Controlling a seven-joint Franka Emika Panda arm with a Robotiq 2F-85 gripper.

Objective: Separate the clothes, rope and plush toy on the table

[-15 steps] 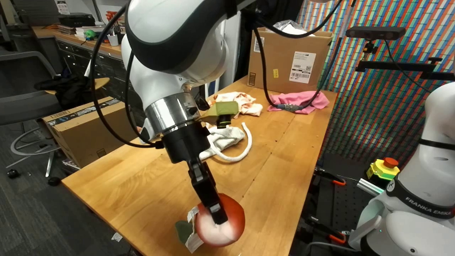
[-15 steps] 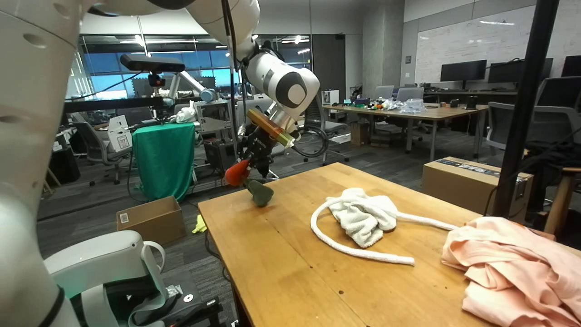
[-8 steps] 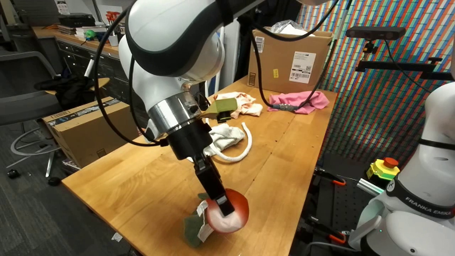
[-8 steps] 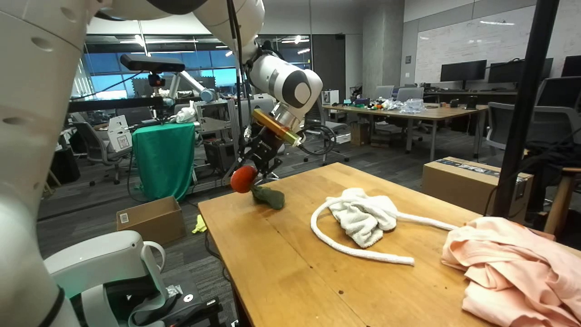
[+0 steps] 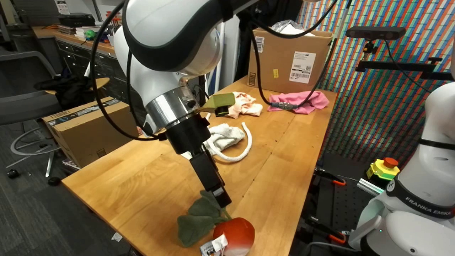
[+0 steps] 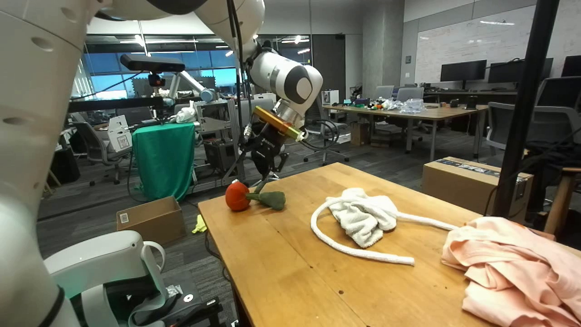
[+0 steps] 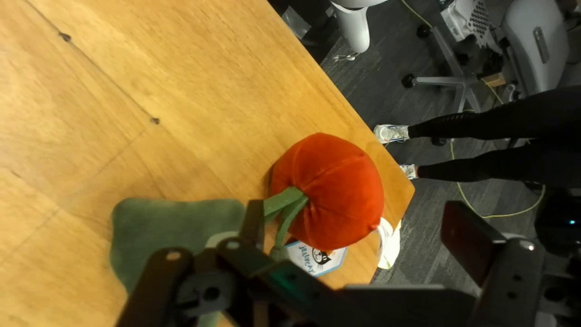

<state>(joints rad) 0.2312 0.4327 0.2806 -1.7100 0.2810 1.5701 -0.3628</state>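
My tool [image 7: 356, 227] hangs spread wide over the toy [image 7: 338, 184], which lies on the counter [image 7: 204, 86] near a corner; whether a finger [image 7: 253, 227] touches its leaves [image 7: 177, 222], I cannot tell. Farther off, the rope [image 6: 381, 257] touches the white cloth [image 6: 363, 227].

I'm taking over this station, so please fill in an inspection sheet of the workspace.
Surface: wooden table, with a few dark spots.
Job's things: plush toy near a table corner; rope curving around the white cloth; peach cloth and pink cloth on the table.
Clutter: cardboard box behind the pink cloth in an exterior view.
Gripper: open over the plush toy, jaws apart, nothing gripped; contact unclear.
Cables: one cable loops in front of the pink cloth in an exterior view; contact unclear.
Surroundings: a person's legs beside the table; a chair.
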